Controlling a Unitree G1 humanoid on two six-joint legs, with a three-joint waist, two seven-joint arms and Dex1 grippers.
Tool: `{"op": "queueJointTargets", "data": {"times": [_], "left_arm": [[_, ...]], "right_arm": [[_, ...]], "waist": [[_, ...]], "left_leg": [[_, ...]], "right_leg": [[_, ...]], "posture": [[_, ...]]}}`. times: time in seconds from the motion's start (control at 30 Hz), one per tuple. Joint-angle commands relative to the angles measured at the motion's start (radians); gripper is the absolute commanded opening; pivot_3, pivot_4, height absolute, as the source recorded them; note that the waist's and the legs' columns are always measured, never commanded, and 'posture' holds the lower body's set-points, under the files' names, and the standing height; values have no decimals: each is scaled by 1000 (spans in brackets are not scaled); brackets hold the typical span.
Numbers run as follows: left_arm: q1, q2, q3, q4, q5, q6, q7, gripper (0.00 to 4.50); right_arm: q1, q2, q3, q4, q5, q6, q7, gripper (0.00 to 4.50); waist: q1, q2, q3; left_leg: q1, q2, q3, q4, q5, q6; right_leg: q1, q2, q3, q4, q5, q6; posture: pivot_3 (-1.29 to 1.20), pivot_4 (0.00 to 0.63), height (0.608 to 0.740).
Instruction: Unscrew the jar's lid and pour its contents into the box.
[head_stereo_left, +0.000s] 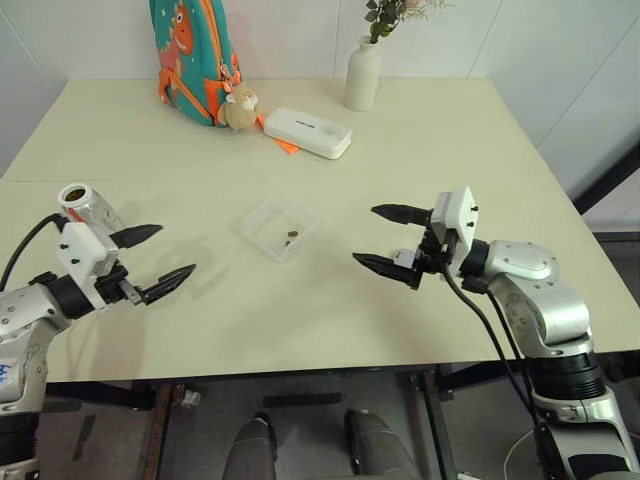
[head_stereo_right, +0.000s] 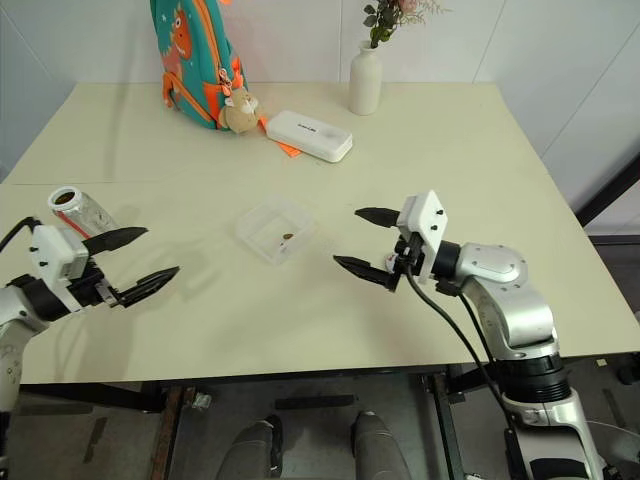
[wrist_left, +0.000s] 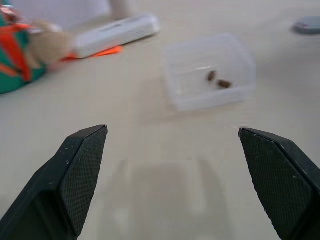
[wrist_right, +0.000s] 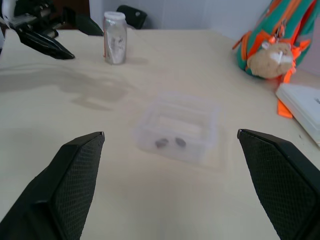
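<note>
Both jaws stand wide apart and hold nothing: the left gripper hovers just in front of the jar, the right gripper right of the box. Upright and uncapped, the jar stands near the worktop's left edge. Between the grippers sits the clear box with the contents, two brownish bits. The lid lies right of the box.

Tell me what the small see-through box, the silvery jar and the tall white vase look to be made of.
Shallow clear square box: seemingly thin plastic, since the table and two brownish bits show through its cloudy walls.
Small silvery cylindrical jar: probably metal or foil-wrapped, given its dull grey sheen; open-topped.
Tall white bottle-shaped vase: likely glazed ceramic, opaque and smooth, though plastic is possible.
</note>
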Motion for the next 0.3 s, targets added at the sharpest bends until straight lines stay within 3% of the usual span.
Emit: {"op": "queueJointTargets", "data": {"times": [0.03, 0.3], "left_arm": [[-38, 18, -4, -46, -30, -2, -58, 4492], [-59, 24, 7, -40, -31, 31, -116, 4492]], "right_arm": [[8, -43, -48, -18, 34, 3, 25, 4500], [60, -48, -72, -22, 10, -34, -1, 4500]], "waist": [[0, 0, 0], [0, 0, 0]], "left_leg": [[0, 0, 0, -1, 0, 0], [0, 1, 0, 0, -1, -1]], "right_leg": [[0, 0, 0, 0, 0, 0], [0, 1, 0, 0, -1, 1]], "posture": [[0, 150, 740], [0, 150, 740]]}}
